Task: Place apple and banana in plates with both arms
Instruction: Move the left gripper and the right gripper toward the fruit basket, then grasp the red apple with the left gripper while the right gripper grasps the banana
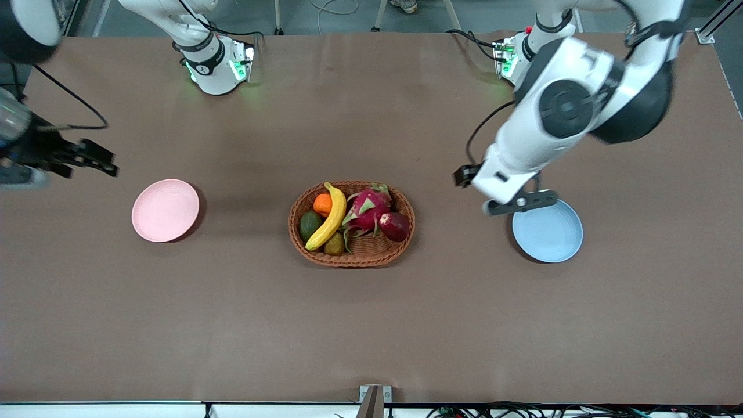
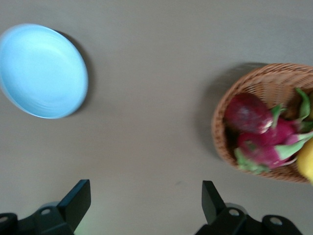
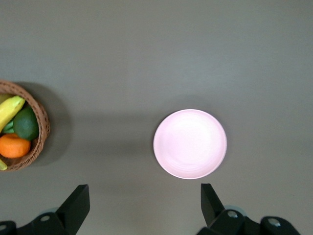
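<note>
Task state: nothing moved yet; both fruits lie in the basket (image 1: 352, 223) in the middle of the table (image 1: 371, 325), and both plates are bare.
Apple: the apple (image 1: 394, 226) sits at the basket's end toward the left arm, touching the dragon fruit (image 1: 365, 210).
Banana: the banana (image 1: 330, 216) lies in the half of the basket toward the right arm, beside the orange (image 1: 322, 204) and the avocado (image 1: 310, 225). Its long axis runs from the basket's farther rim down to the nearer rim, slightly slanted toward the right arm's end at the near tip.
Plates: the pink plate (image 1: 165, 209) lies toward the right arm's end, the blue plate (image 1: 548, 230) toward the left arm's end, each well apart from the basket.
Left gripper: the left gripper (image 1: 518, 202) hangs over the table at the farther edge of the blue plate, jaws wide and holding nothing; its wrist view shows the apple (image 2: 248, 113) in the basket off to one side of the jaws.
Right gripper: the right gripper (image 1: 96, 158) hangs over the table near the pink plate, at the table's end, jaws wide and holding nothing. It is partly cut off at the picture's edge, so its exact height is hard to judge.
Deciding relation: the apple lies closer to the left arm and the banana to the right arm, so each arm probably takes the fruit on its own side. The right jaws would likely need to close across the banana's width.
</note>
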Motion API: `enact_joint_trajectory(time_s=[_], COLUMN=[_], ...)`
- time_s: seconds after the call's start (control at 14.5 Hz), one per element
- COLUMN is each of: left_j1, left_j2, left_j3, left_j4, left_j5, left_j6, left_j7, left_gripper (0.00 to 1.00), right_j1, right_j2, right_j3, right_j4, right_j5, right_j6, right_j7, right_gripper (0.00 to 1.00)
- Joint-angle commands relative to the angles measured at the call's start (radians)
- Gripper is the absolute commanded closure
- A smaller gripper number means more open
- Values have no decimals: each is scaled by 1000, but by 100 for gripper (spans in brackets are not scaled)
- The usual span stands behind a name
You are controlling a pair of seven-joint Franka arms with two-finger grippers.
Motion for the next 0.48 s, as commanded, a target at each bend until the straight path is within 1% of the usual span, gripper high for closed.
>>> enact_joint_trajectory(time_s=[0.0,0.07,0.14,0.28,0.41], left_j1=[-68,-91,-102,-135,-154], left_j2=[92,120,146,195,235], left_j3=[-1,0,0,0,2], left_j4=[59,59,59,57,51], left_j5=[9,12,14,15,15], left_j6=[73,116,159,229,295], left_j7=[-171,-243,-293,-398,-497], left_gripper=[0,0,0,0,0], right_j1=[74,98,128,171,252], right_j2=[65,92,124,189,240], right_j3=[-3,-2,-3,-2,-3], right_j4=[38,40,40,43,50], right_j5=[-3,0,26,101,114], right_j6=[-7,-4,13,68,122], right_j7=[12,12,44,255,402], right_gripper=[0,0,0,0,0])
